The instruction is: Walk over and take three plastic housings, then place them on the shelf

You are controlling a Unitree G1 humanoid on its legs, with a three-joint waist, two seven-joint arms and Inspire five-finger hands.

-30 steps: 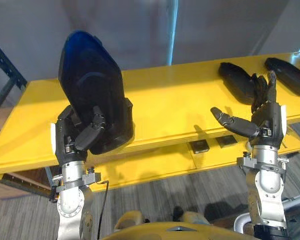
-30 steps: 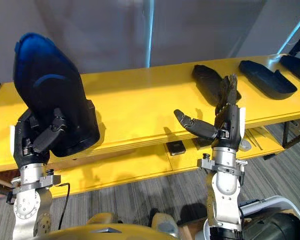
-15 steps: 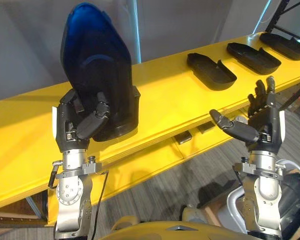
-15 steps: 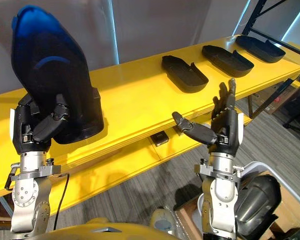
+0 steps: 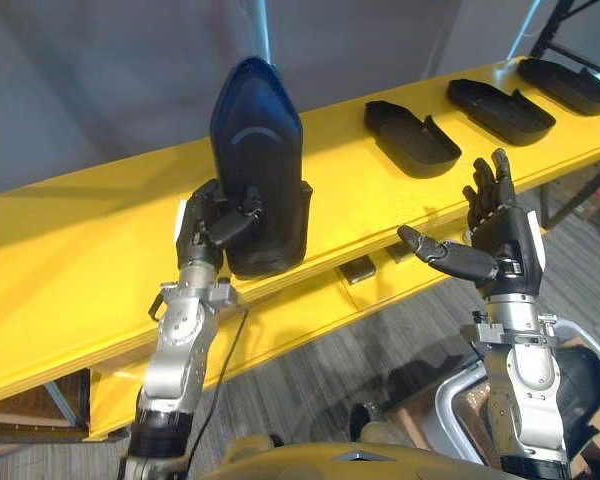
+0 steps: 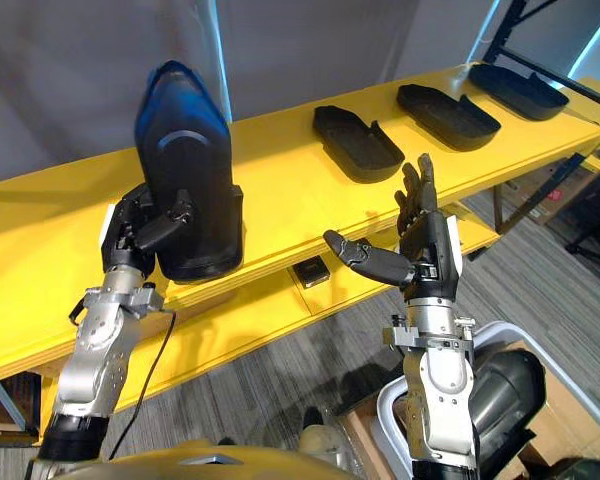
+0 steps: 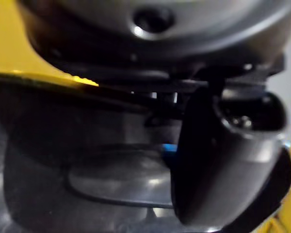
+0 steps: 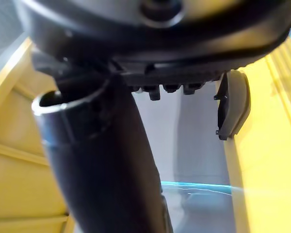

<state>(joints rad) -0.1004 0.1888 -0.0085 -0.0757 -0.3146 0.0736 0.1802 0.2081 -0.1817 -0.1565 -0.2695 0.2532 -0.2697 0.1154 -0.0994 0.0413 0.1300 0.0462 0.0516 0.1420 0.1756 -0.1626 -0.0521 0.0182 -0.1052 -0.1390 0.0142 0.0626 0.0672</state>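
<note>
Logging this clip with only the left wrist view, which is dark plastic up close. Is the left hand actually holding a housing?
Observer: Yes. The left hand has its fingers and thumb curled round a dark housing, held upright over the yellow shelf.
Operator: Is anything lying on that shelf?
Observer: Three more lie flat along it to the robot's right: the near housing, the middle housing and the far housing.
Operator: And the other hand?
Observer: The right hand is open and holds nothing, raised in front of the shelf's edge.
</note>
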